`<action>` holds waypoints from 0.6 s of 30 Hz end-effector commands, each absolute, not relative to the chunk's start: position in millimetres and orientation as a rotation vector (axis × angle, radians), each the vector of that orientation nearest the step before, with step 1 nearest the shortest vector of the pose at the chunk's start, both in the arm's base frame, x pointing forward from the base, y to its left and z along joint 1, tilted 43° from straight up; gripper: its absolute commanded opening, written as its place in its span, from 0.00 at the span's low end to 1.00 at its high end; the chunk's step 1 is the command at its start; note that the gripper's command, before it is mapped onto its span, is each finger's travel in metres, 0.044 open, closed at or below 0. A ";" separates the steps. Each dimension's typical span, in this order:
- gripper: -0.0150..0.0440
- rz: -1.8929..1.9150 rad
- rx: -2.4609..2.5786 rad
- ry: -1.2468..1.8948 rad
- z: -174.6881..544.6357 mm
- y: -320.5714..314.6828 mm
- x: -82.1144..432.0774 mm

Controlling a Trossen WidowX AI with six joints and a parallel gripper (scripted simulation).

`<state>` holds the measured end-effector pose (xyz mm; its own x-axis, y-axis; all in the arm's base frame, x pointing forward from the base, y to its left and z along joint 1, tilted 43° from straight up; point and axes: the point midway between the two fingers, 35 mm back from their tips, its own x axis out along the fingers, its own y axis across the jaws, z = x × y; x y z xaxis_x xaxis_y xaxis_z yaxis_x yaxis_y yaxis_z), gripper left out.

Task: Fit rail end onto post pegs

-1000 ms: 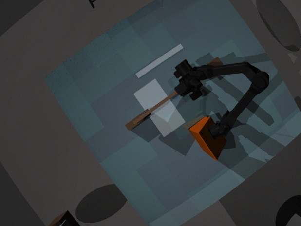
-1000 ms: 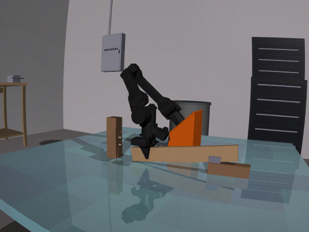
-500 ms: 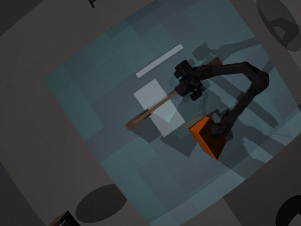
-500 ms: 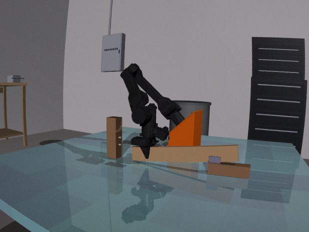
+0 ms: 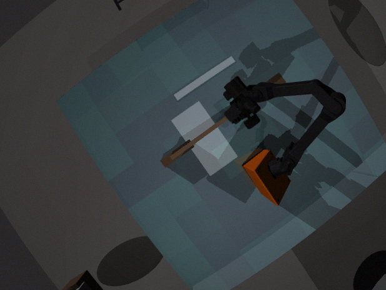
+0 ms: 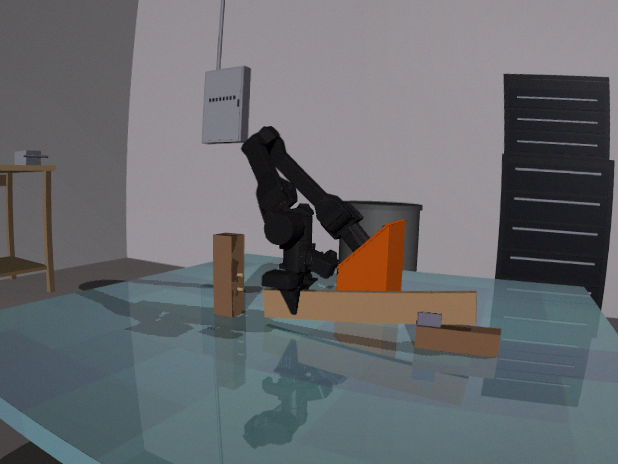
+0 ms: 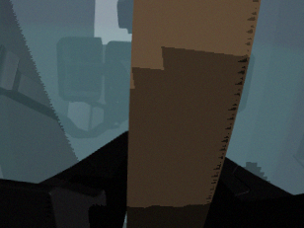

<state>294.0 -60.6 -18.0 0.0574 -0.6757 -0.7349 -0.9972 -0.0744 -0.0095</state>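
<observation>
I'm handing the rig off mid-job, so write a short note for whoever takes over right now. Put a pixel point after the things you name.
Gripper point(image 6: 294, 305): shut on the long tan wooden rail point(image 5: 210, 131) point(image 6: 370, 307) point(image 7: 185, 113), near its post end.
Short brown wooden post point(image 5: 278, 78) point(image 6: 223, 275): upright, two pegs point(image 6: 240, 282) facing the rail.
Done: rail gripped; far end over the low brown footboard block point(image 5: 165, 162) point(image 6: 457, 342).
Left: close the gap, seat both pegs, check level, release.

Holes in the rail's near end point(image 6: 263, 304) unseen, bracket point(image 6: 429, 320) mostly hidden (footboard block behind it), wrist-view fingertips dark.
</observation>
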 end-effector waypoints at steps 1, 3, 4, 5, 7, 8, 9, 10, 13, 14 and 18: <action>0.25 0.783 -1.812 1.660 -15.5 -56.2 295.8; 0.25 0.783 -1.812 1.660 -14.8 -55.5 295.9; 0.25 0.783 -1.812 1.660 -14.4 -55.2 295.9; 0.25 0.783 -1.812 1.660 -14.0 -54.8 296.0; 0.25 0.783 -1.812 1.660 -13.3 -54.1 296.0; 0.25 0.783 -1.812 1.660 -12.9 -53.8 296.0; 0.25 0.783 -1.812 1.660 -12.6 -53.4 296.1; 0.25 0.783 -1.812 1.660 -12.2 -53.1 296.1; 0.25 0.783 -1.812 1.660 -11.1 -52.1 296.1; 0.25 0.783 -1.812 1.660 -10.7 -51.7 296.1; 0.25 0.783 -1.812 1.660 -9.2 -50.3 296.1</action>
<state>294.3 -54.6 -11.4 0.0569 -0.6768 -0.7340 -0.9971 -0.0753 -0.0079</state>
